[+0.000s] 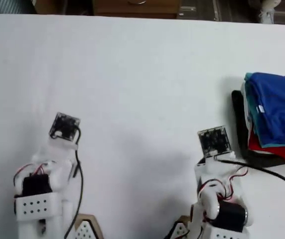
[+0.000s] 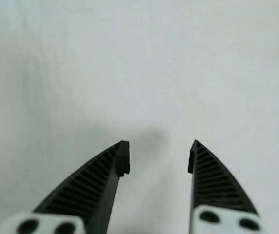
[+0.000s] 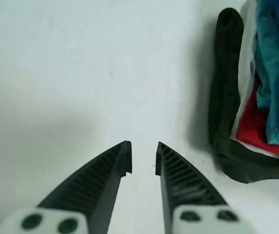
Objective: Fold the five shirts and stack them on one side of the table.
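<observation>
left tool (image 2: pixel 158 157): released, ribbed black fingers spread wide with nothing between them; it hangs over bare worktop at the near left.
right tool (image 3: pixel 143 158): released too, with a narrower gap and nothing in it; it sits near right, just left of the pile.
worktop (image 1: pixel 132 74): white, flat cloth surface.
pile of folded shirts (image 1: pixel 274 119): at the right side of the worktop, running out of the high view's right edge. From the bottom up I count a black cotton shirt (image 3: pixel 225 97), a thin white layer (image 3: pixel 247 34), a red shirt (image 3: pixel 251 129), a teal shirt (image 3: pixel 269 73) and a blue shirt (image 1: pixel 277 107).
task status (judgement): five layers counted, so stacking looks done or nearly so.
risk 1: the black shirt's rolled edge bulges left towards the right tool, and a rightward swing could hook it and drag the pile apart.
risk 2: the right arm's black cable (image 1: pixel 267 172) runs close by the pile's near corner, so arm travel could tug it across the cloth.
risk 3: layer edges are uneven, so a nudge may slide the upper shirts.
</observation>
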Robot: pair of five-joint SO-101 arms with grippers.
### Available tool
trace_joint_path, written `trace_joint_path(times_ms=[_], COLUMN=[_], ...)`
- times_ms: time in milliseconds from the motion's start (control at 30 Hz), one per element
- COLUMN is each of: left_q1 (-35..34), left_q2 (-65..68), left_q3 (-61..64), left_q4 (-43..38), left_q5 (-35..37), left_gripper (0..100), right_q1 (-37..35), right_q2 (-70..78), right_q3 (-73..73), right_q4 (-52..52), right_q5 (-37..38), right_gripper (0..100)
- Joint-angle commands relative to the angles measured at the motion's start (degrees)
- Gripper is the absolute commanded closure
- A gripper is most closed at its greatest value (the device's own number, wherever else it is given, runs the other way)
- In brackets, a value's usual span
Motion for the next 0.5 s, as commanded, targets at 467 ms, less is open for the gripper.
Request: trace_joint_path(times_ms=[467], left_q1=[1.6], left_q2=[-0.6], left_q3=[10.2], left_q4=[-9.0], left_q5=[6.0], left_gripper=[78], right_q1=[0.0], right_q2=[-0.6], right_q3=[17.2], right_q4=[-7.0], right_q5=[-10.1], right_gripper=[91.0])
